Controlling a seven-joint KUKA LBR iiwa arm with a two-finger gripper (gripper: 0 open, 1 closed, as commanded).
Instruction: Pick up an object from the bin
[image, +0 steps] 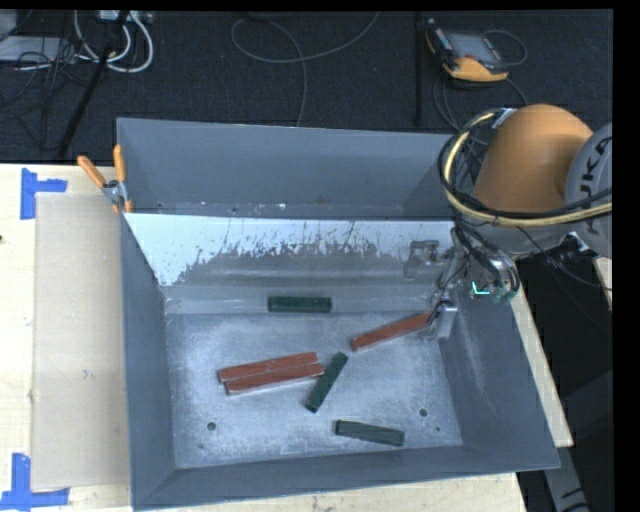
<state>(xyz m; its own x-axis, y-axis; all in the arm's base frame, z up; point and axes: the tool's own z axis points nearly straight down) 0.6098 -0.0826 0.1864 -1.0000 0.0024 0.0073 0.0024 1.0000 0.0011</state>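
red-brown bar (390, 332) at the right of the bin (300, 180) seems to touch the gripper (441, 318), whose grip i cannot tell.

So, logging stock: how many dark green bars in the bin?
3 dark green bars: one by the back slope, one tilted mid-floor, one near the front. Arm may hide more.

Gripper (440, 318) sits at the right end of reddish-brown bar (388, 333); nearest dark green bar (326, 381) is lower-left of it.
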